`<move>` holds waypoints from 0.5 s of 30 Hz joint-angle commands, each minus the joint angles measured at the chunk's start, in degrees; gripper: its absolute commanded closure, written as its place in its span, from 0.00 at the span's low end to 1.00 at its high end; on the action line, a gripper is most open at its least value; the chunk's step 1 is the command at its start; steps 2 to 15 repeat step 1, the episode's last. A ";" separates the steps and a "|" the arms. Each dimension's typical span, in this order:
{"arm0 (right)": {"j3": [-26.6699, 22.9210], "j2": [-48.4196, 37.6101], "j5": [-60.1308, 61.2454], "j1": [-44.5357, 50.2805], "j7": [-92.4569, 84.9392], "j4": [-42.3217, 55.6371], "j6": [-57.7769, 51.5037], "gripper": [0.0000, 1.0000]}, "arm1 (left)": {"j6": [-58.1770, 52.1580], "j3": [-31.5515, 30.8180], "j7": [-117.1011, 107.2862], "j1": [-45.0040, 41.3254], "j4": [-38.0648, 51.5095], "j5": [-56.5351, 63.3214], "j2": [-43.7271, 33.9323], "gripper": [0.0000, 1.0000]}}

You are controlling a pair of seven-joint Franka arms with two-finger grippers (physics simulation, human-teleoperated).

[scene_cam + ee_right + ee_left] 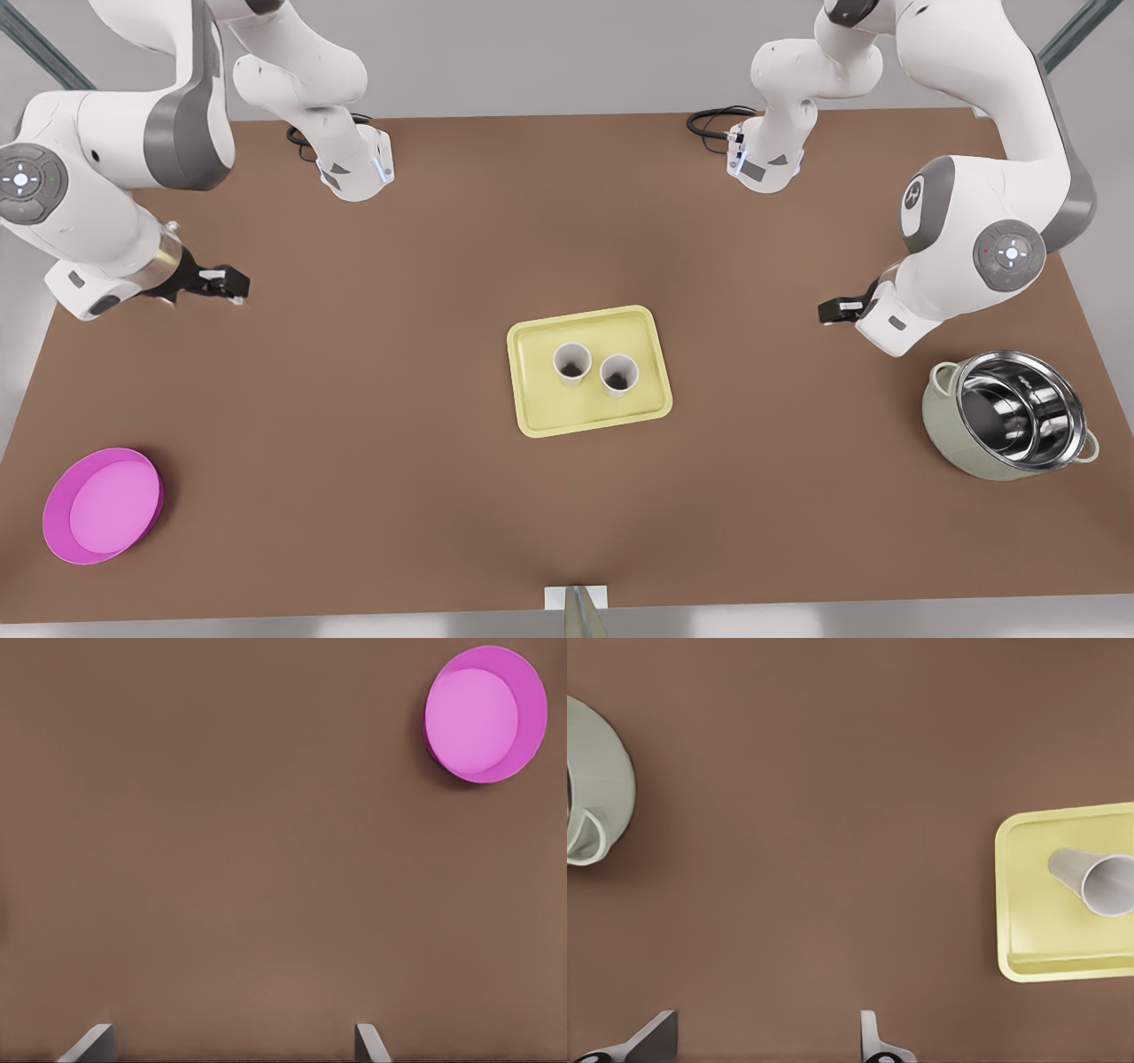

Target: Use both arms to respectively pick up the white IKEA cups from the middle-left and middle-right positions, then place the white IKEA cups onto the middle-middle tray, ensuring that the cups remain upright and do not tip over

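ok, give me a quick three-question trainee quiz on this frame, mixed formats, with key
1. True or false: both white cups stand upright on the yellow tray.
2. The left claw, open at the front view's right, shares its side of the table with: A) a blue bowl B) the green pot C) a red mug.
3. Fill in: the right claw, open at the front view's left, holds ____.

Key: 1 true; 2 B; 3 nothing.

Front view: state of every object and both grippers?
left cup: upright on tray
right cup: upright on tray
tray: flat, holds both cups
green pot: upright, lidless
magenta dish: empty
left gripper: open, beside pot
right gripper: open, above table
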 commanded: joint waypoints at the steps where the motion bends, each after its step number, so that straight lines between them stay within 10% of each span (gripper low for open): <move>1: 0.00 -0.28 0.12 0.29 -0.25 -0.63 -1.81 0.00 | -0.20 -0.01 2.70 0.00 0.05 0.07 -0.06 0.00; 15: 0.00 -0.28 0.12 0.29 -0.25 -0.63 -1.81 0.00 | -0.20 -0.01 2.70 0.00 0.05 0.07 -0.06 0.00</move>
